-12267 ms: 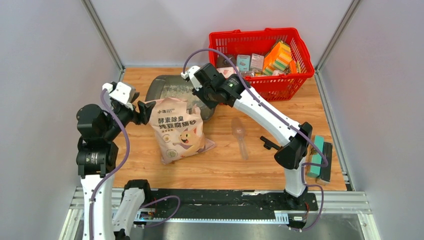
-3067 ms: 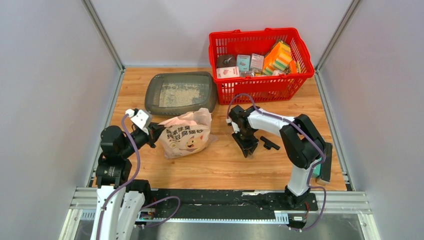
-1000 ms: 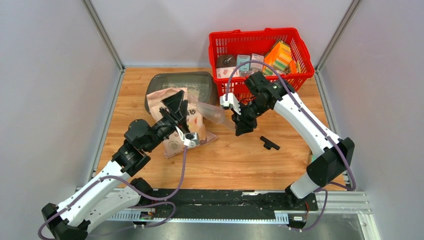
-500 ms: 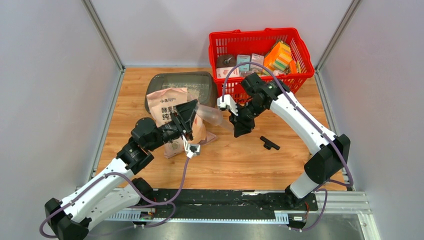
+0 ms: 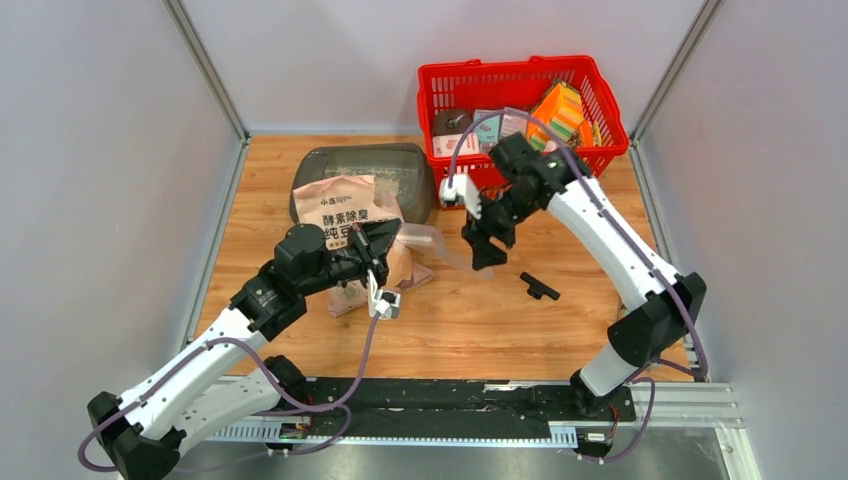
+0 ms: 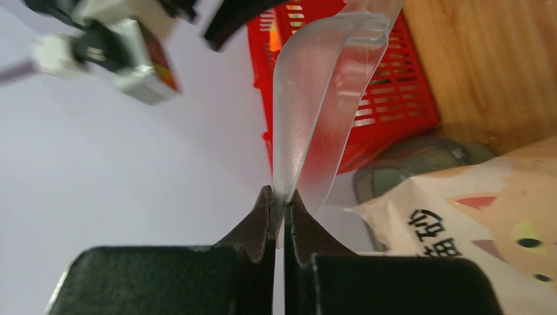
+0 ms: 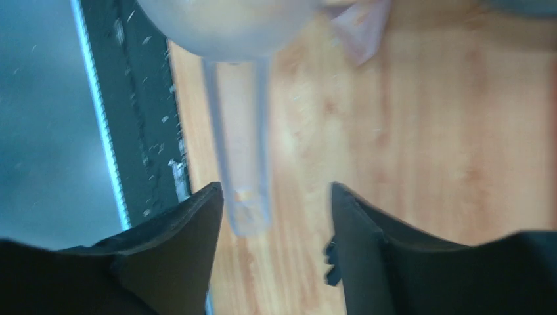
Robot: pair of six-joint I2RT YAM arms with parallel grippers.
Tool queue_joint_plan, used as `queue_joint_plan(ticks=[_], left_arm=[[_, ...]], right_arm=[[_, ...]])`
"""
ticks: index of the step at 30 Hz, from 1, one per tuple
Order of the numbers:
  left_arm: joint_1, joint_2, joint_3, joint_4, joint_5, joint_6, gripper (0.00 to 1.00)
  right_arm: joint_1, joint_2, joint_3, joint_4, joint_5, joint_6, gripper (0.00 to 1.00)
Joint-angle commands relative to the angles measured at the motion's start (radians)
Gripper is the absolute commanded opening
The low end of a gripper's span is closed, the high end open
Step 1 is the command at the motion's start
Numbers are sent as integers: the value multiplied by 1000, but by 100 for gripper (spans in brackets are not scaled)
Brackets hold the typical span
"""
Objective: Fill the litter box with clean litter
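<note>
Since the left claw (image 6: 283, 199) has pinched shut on the scoop (image 6: 318, 105), the right claw (image 7: 276, 190) has parted around its handle (image 7: 240, 144); it will re-grip the handle before any scooping.

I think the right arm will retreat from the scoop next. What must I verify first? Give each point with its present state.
1. Left end effector shut on scoop rim: ok.
2. Right end effector open, handle loose between its fingers: ok.
3. Grip strong enough, only a thin rim pinched: cannot tell.
4. Litter box free to reach: not ok, bag hides its near side.
5. Bag mouth open: cannot tell.
</note>
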Motion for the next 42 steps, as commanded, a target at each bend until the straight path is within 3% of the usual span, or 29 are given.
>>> queue_joint_plan(ticks=[1,4,6,7,11,15,19,23,34,42], left_arm=[[-7,-13,122,-143,-116,-317,0],[5,30,253,-284,-201,-642,0],[69,82,320,-385,-120,-905,0],[97,111,364,-397,-80,-1083,0],[252,184,417,-395,285,-1418,0],[321,269,417,-315,599,-1632,0],[342,300,339,-96,660,-1870,0],[362,315,291,68,652,-2008,0],[368,367,295,66,628,-1993,0],[368,427,331,116,635,-2017,0]], right_arm=[[-158,-68,210,18,-83,103,72],[-298,-177,156,293,-185,298,93],[-362,-267,26,559,-217,474,100],[-373,-291,-9,632,-225,530,100],[-401,-286,-55,771,-283,752,100],[-405,-279,-96,930,-372,970,100],[-405,-263,-184,1052,-390,1169,100],[-402,-269,-208,1081,-380,1196,100],[-401,-283,-161,1100,-396,1204,100],[-388,-329,-254,1093,-404,1198,100]])
